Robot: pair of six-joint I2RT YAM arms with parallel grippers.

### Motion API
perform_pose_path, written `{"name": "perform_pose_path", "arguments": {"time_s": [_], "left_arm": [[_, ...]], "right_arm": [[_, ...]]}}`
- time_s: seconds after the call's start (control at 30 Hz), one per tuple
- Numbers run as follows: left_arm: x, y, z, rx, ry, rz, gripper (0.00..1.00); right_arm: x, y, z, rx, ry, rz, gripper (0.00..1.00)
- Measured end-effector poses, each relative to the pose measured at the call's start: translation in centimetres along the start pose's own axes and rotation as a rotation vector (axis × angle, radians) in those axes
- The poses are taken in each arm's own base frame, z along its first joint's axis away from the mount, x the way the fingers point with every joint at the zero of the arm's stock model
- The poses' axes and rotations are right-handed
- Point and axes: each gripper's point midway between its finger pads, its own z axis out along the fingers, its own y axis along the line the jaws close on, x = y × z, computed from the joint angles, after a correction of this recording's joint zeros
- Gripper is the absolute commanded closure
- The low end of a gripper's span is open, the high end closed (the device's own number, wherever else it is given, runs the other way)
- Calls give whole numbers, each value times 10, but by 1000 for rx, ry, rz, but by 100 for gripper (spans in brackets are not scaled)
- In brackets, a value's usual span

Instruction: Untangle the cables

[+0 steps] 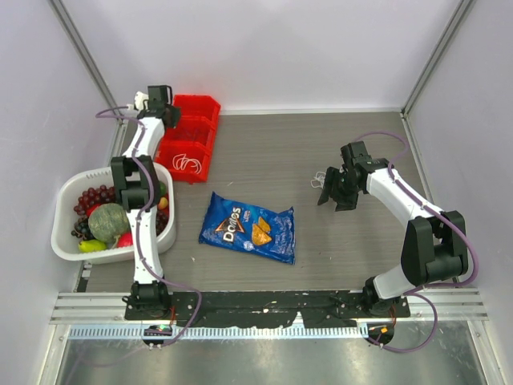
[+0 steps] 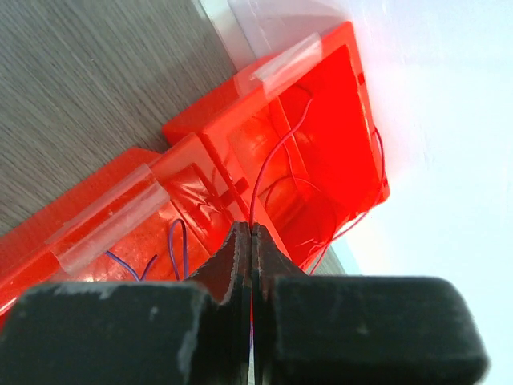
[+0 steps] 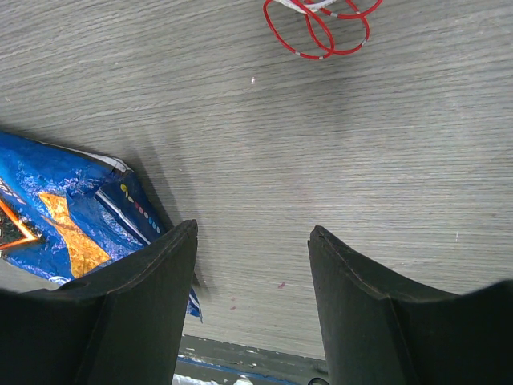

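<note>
My left gripper [image 2: 252, 228] is shut on a thin red cable [image 2: 267, 163] that rises from the jaws across the far compartment of the red bin [image 2: 337, 72]. A bluish cable [image 2: 178, 245] loops in the neighbouring compartment. In the top view the left gripper [image 1: 158, 103] hangs over the back of the red bin [image 1: 196, 120], and white cables [image 1: 188, 164] lie in the front compartment. My right gripper [image 3: 252, 233] is open above bare table. Red and white cable loops [image 3: 321, 28] lie on the table beyond it. From above, these small loops [image 1: 319, 177] sit beside the right gripper [image 1: 329, 190].
A blue chip bag [image 1: 248, 227] lies mid-table, its corner by my right gripper's left finger [image 3: 64, 216]. A white basket [image 1: 68, 188] of fruit and vegetables stands at the left edge. White walls enclose the table on three sides.
</note>
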Motion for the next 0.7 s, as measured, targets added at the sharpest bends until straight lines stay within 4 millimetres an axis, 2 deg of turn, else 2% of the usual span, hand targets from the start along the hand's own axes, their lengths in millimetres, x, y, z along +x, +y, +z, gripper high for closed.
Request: {"name": "perform_pose_path", "arguments": {"time_s": [0.13, 0.3, 0.47, 0.7], "left_arm": [[-6, -10, -10, 30, -25, 64, 100], [-27, -45, -32, 135, -84, 114, 100], [-45, -72, -55, 213, -135, 143, 100], [-55, -87, -71, 254, -164, 164, 100]], "right_arm": [[0, 0, 0, 0, 0, 0, 37], [0, 0, 0, 0, 0, 0, 37], [0, 0, 0, 0, 0, 0, 37], [0, 0, 0, -1, 0, 0, 37]]}}
